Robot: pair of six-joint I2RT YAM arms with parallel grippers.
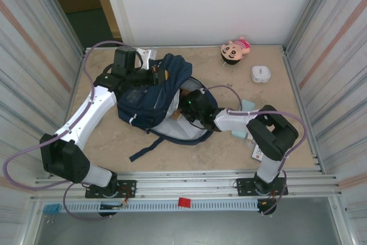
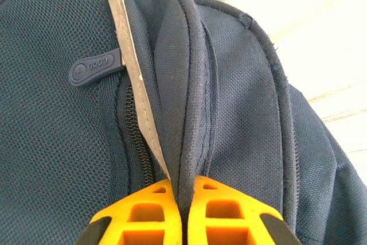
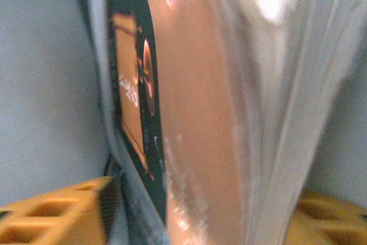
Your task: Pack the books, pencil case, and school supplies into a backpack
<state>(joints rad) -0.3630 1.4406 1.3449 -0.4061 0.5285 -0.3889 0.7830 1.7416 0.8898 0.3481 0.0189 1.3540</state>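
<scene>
Your left hand (image 2: 182,190) pinches navy fabric backpack (image 2: 57,142) rim; right hand (image 3: 203,193) spread astride brown paperback (image 3: 195,113); mint-green oblong case (image 1: 248,106) partly under right arm (image 1: 235,120).

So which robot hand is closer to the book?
The right one. The right gripper has the book between its spread fingers, inside the backpack. The left gripper is pinched shut on the backpack's edge, away from the book.

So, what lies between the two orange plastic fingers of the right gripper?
A thin brown paperback book stands between the fingers of the right gripper. The right wrist view shows this.
</scene>
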